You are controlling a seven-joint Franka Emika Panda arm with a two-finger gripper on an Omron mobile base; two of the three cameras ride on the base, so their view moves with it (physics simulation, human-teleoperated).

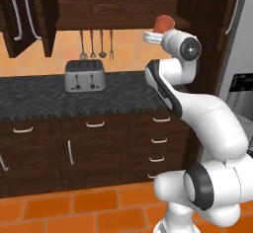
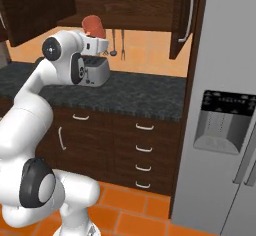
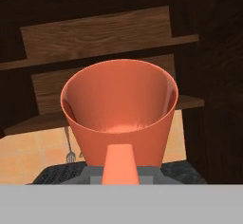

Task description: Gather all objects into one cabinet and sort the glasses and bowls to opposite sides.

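The red-orange cup (image 3: 118,109) sits clamped in the fingers (image 3: 118,163), its open mouth facing the hand camera so the inside wall and the paler bottom are in plain sight, with the cup's own handle at 6 o'clock of the rim. In the left base view the red-orange cup (image 1: 163,23) shows at 12 o'clock of the white wrist, raised to the level of the cabinet (image 1: 118,5) shelf edge and just in front of it; whether it touches the shelf cannot be told. In the right base view the same cup (image 2: 93,26) pokes up at 1 o'clock of the arm's upper dark joint, against the underside of the dark brown cabinet (image 2: 130,2). Beyond the cup in the hand view run two wood-grain shelf boards of the cabinet (image 3: 95,35), one above the other. Down on the bench (image 1: 44,98) stands the toaster (image 1: 85,75), at 9 o'clock of the arm and well apart from it, with hanging utensils (image 1: 96,44) on the orange wall at 12 o'clock of it. A grey fridge (image 2: 225,105) stands at 3 o'clock in the right base view.
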